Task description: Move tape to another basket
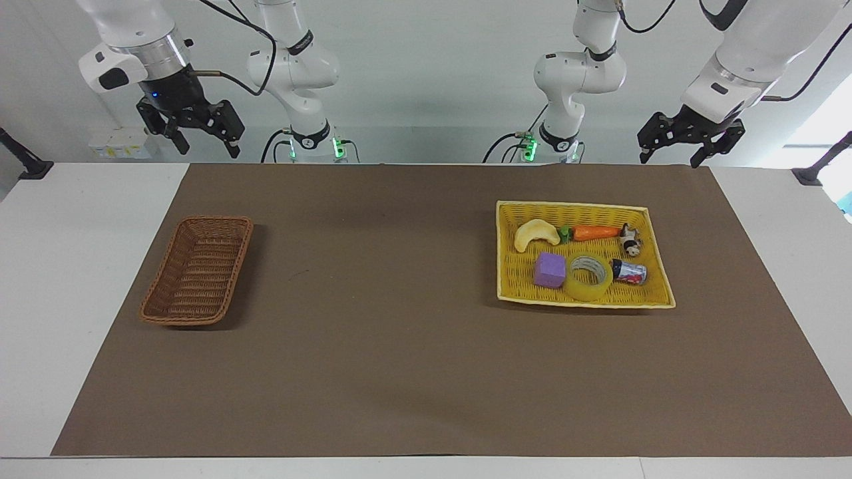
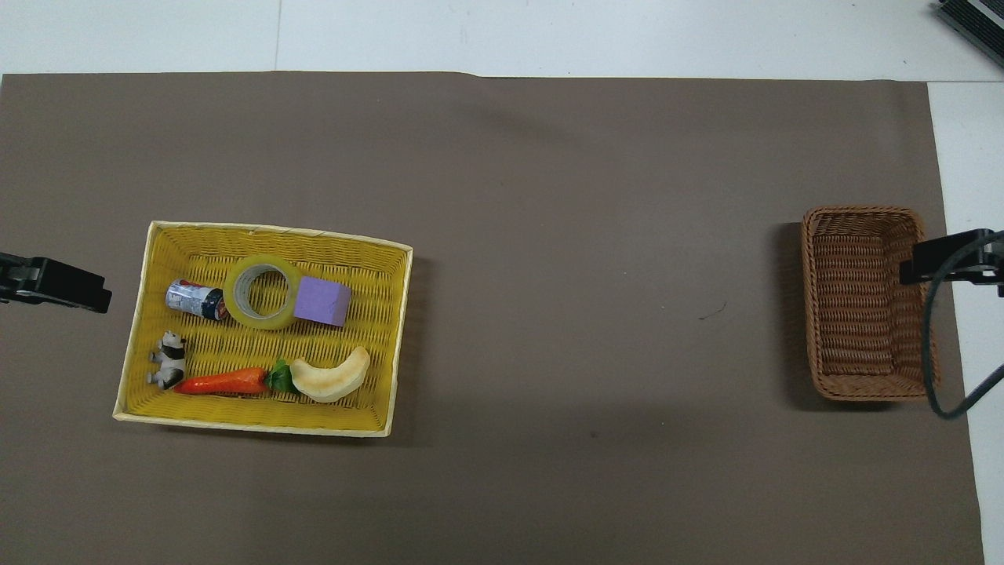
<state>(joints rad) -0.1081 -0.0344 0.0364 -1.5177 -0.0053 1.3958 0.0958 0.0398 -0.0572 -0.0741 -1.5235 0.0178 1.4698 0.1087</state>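
The left gripper (image 1: 692, 148) is held raised above the surface, at the left arm's end, with its fingers spread apart and nothing between them. The right gripper (image 1: 200, 136) is likewise held raised above the surface at the right arm's end, its fingers also apart and empty. Both arms are seen waiting, clear of every object.

Toward the left arm's end of the surface a flat yellow woven tray (image 1: 506, 253) is placed. In it the tape (image 1: 590, 277) is laid flat, with its open core facing up. It is flanked by a purple cube (image 1: 550, 269), which it touches, and a small printed can (image 1: 630, 272) lying on its side, which sits just beside it. Nearer to the robots, a second row is formed within the tray: a pale banana-shaped piece (image 1: 536, 234), an orange toy carrot (image 1: 594, 232) with its green top just beside the banana, and a small black-and-white animal figure (image 1: 630, 241) at the carrot's tip.

Toward the right arm's end, well apart from the tray, the basket (image 1: 198, 279) of dark brown wicker is set, and nothing is seen inside it.

The surface (image 1: 399, 346) is covered over most of its width by a brown mat, with white tabletop left bare at both ends. A plain pale wall is seen at the robots' end of it.
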